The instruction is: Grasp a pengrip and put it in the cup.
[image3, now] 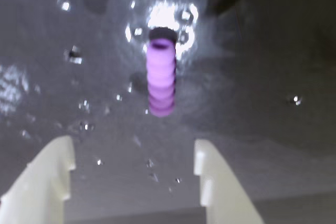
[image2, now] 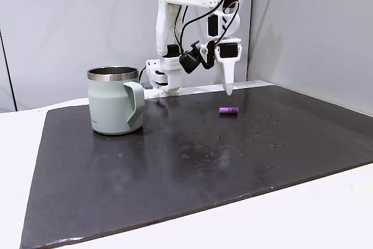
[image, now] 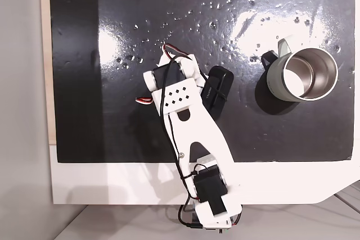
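The pengrip (image3: 160, 77) is a small purple ribbed cylinder lying on the dark mat, just ahead of my gripper (image3: 131, 148) in the wrist view. My white fingers (image3: 50, 177) stand wide apart, open and empty, with the pengrip centred beyond the gap. In a fixed view from the side, the gripper (image2: 228, 90) points down a little above the mat, just behind the pengrip (image2: 229, 110). The grey-green cup (image2: 115, 100) with its steel rim stands upright far to the left there. From above, the cup (image: 275, 77) sits at the right of the mat.
The white arm (image: 188, 119) reaches from its base at the table's front edge over the middle of the black mat (image: 112, 127). Water droplets and glare spots speckle the mat. Grey walls stand behind the table.
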